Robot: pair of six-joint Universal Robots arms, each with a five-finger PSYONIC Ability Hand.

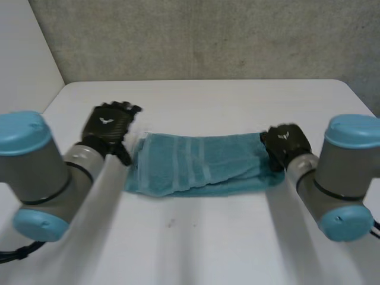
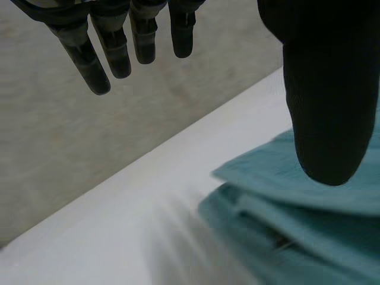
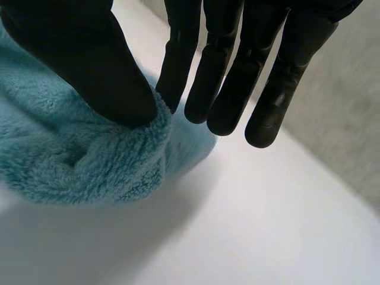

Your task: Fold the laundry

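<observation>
The teal towel [image 1: 202, 163] lay folded into a long band in the middle of the white table [image 1: 208, 237]. At the towel's left end the left hand [image 1: 110, 127] hovered, its fingers [image 2: 113, 53] straight and spread wide of the thumb, holding nothing. At the towel's right end the right hand [image 1: 285, 142] had a fold of cloth nipped between its thumb and its nearest straight finger [image 3: 175, 65].
</observation>
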